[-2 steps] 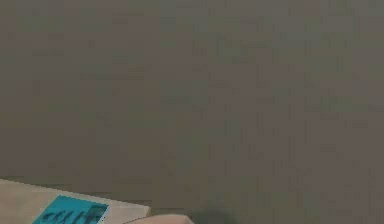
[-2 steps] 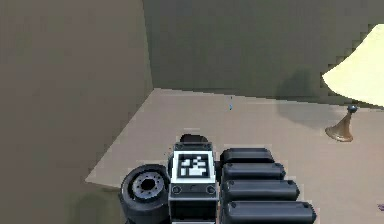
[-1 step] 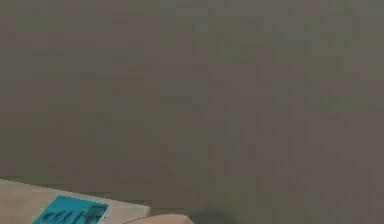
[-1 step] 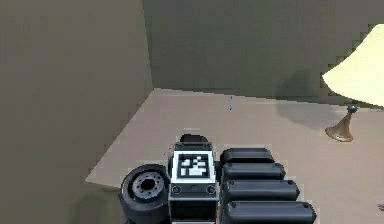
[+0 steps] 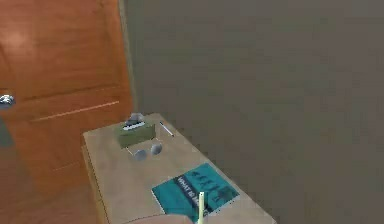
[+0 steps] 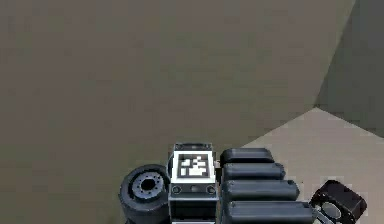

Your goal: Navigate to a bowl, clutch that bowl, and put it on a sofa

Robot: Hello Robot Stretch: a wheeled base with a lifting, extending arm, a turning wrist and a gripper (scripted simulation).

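In the forward view a pale wooden table (image 5: 115, 170) stands against the grey wall. A pale rounded shape (image 5: 165, 217) lies on it at the picture's bottom edge; I cannot tell what it is. In the arm side view the arm's dark stacked segments (image 6: 255, 185) sit low in the picture beside a white square with black marks (image 6: 193, 165). Left of that square is a dark round body (image 6: 146, 190), which I take for the gripper (image 6: 146, 190). Its far end cannot be made out, so I cannot tell whether it holds anything.
On the table lie a blue book (image 5: 195, 188), a thin yellowish stick (image 5: 202, 203), a green box with a grey lump on top (image 5: 134, 134), small grey blobs (image 5: 151, 151) and a short white stick (image 5: 167, 130). A brown wooden door (image 5: 60, 80) with a metal knob (image 5: 5, 100) stands on the left.
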